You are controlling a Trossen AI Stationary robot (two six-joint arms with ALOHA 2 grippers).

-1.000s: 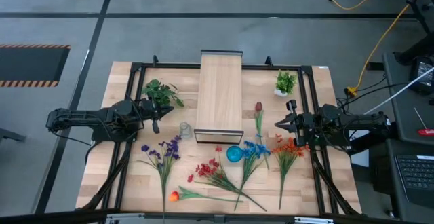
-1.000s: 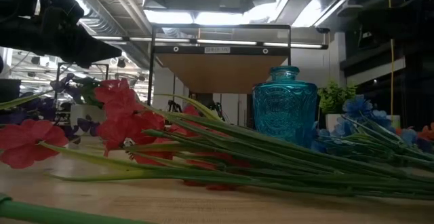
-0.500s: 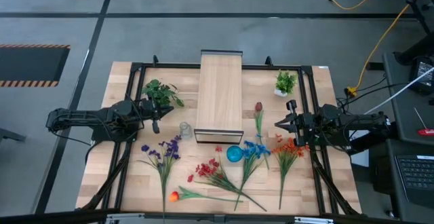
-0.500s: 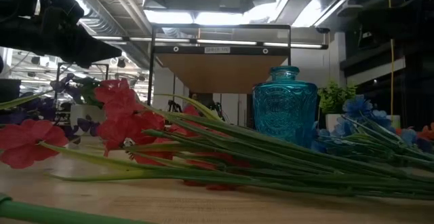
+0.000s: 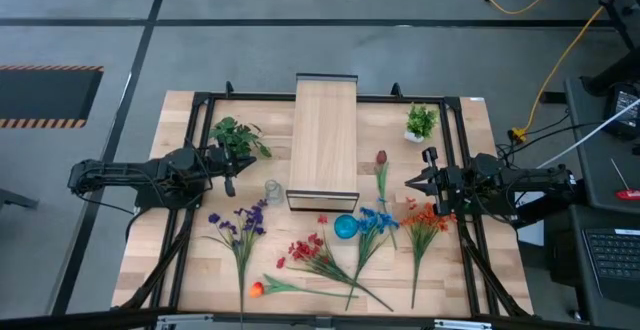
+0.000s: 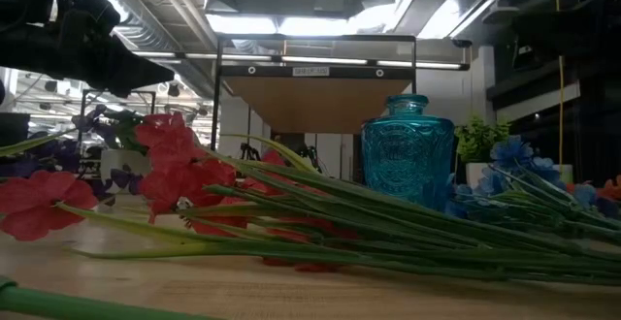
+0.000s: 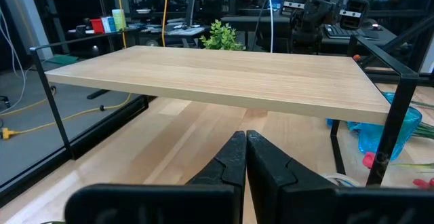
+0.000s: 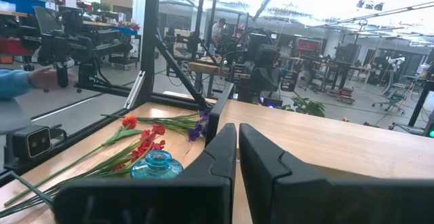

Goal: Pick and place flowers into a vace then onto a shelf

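Observation:
Loose flowers lie flat on the near half of the table: purple, red, blue and orange stems, a dark red tulip and a stem with an orange bloom. A blue glass vase stands upright among them, and a small clear vase stands left of the shelf. The shelf stands at the table's middle. My left gripper is shut, level, at the shelf's left. My right gripper is shut, level, at its right. Neither holds anything.
Two small green leafy plants stand on the far part of the table, one at the left and one in a white pot at the right. A black frame runs along the table's edges. In the low view the red blooms lie closest.

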